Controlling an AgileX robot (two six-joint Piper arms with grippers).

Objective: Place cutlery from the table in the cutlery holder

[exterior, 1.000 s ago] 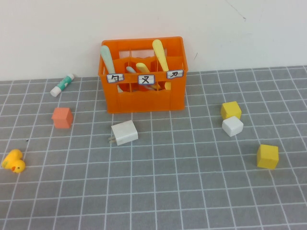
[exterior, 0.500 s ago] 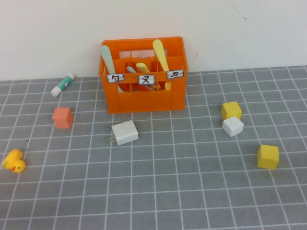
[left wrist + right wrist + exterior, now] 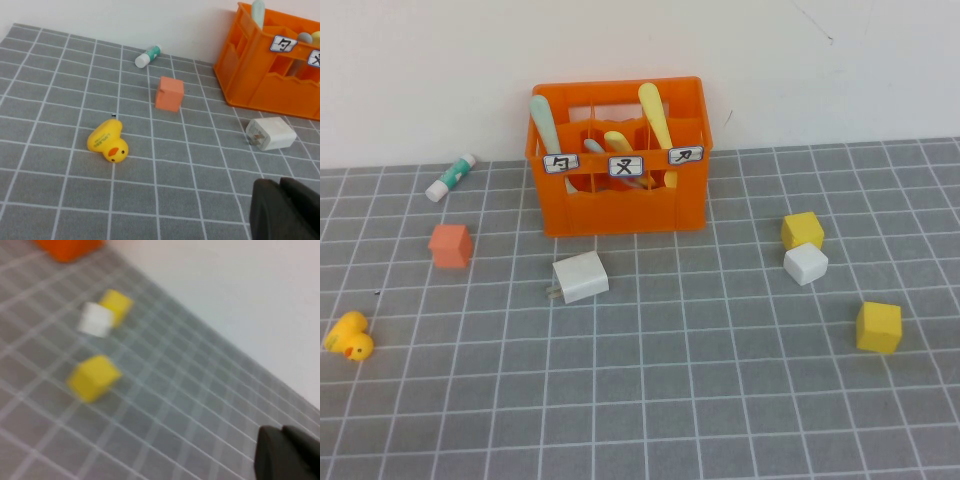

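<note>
High view shows the orange cutlery holder (image 3: 617, 155) at about 12 o'clock on the grey gridded table (image 3: 670, 400), close against the white wall, with all the cutlery already standing in it: a pale mint-green spoon (image 3: 542, 120) in the left compartment, a grey utensil (image 3: 594, 146) and a yellow fork (image 3: 619, 142) toward the middle, and a yellow knife (image 3: 654, 112) on the right. No utensil lies on the mat.

What remains there is not cutlery — a white-and-green tube (image 3: 451, 177) at 10 o'clock, a small orange cube (image 3: 450, 245) and a rubber duck (image 3: 348, 336) toward 9 o'clock, a white charger plug (image 3: 579, 277) just in front of the holder, and two yellow cubes (image 3: 801, 229) (image 3: 877, 326) with a white cube (image 3: 805, 263) toward 3 o'clock.

Neither arm appears in the high view. The left gripper (image 3: 285, 210) shows only as a dark edge in the left wrist view, above the mat near the plug; the right gripper (image 3: 287, 452) likewise shows only as a dark edge in its wrist view, well apart from the cubes. Both pairs of jaws are clenched, with nothing in them.

As I judge it the sorting is done, so the step in hand is to hold clear — keep both arms back and high, avoid nudging the holder or the leaning handles, and leave the decoys alone.
</note>
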